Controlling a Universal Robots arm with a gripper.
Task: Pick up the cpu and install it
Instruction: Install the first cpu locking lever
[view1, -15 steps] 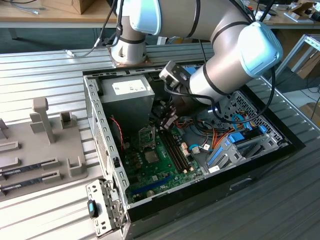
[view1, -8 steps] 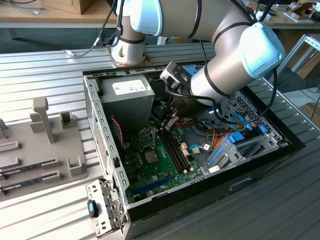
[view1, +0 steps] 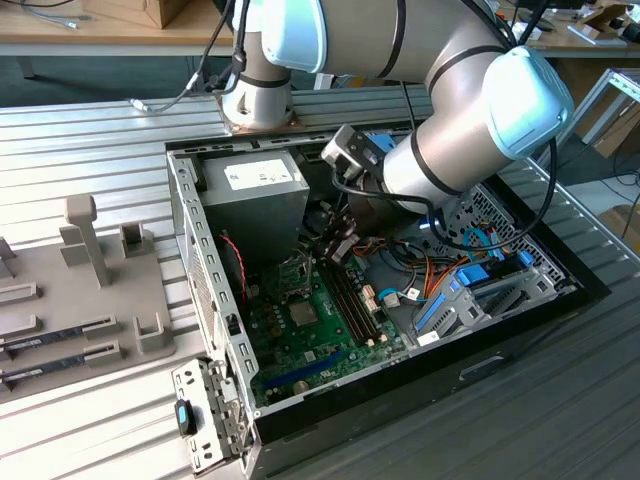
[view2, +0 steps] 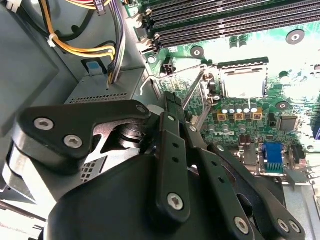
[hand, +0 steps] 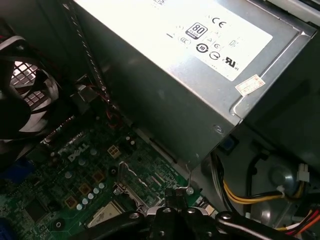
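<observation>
Silver-grey arm (view1: 440, 60) with pale blue joint caps; black, seemingly screw-studded end effector (view2: 172, 107).

1. The table (view1: 90, 140) is a pale metal surface of long ribbed slats.
2. An open computer case (view1: 400, 390) lies on its side directly on the table, towards the exterior view's right.
3. A flat grey fixture plate (view1: 60, 310) with upright posts lies on the table at the exterior view's left; two long narrow dark sticks (view1: 60, 335), probably memory modules, rest in it.
4. The arm's base (view1: 258, 105) stands on the table behind the case.
5. A small metal bracket (view1: 205, 415) lies just beside the case's near corner.
</observation>
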